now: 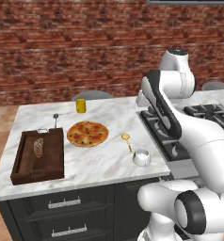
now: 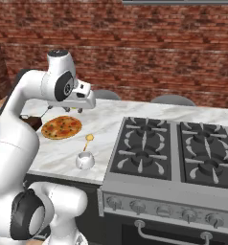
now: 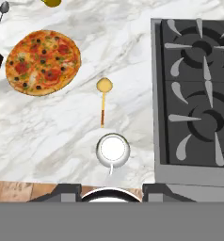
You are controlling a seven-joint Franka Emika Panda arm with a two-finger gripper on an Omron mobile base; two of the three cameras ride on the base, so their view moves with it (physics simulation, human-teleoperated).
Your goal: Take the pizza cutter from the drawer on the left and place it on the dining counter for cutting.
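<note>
pizza cutter: not visible; judged to be inside the drawer, out of sight
handling (judgement): light, stiff, small; wheel edge thin and slick, likely to roll; best pinched across the slim black handle near its middle, not on the wheel
drawer (image 1: 64, 203): charcoal front with silver bar handle, below the counter's left end; shut; a second one under it
dining counter (image 1: 114, 117): white marble, grey veins; bare stretch between pizza and cooktop looks fit for set-down
pizza (image 1: 87, 133): flat on the marble, just right of the wooden tray (image 1: 38, 157)
spatula (image 3: 103, 99): yellow head, wooden handle; between pizza and white cup (image 3: 113, 150); not the target
grey utensil (image 1: 55, 120): thin, round head, behind the tray; not the target
yellow cup (image 1: 81, 105): far edge of counter
cooktop (image 2: 173, 148): black gas burners, right of the marble
gripper (image 3: 111, 190): high above the counter's front edge, looking down at the white cup; holds nothing; tips barely in frame, so how far apart the jaws stand I cannot tell
next (judgement): drawer must be pulled open first
</note>
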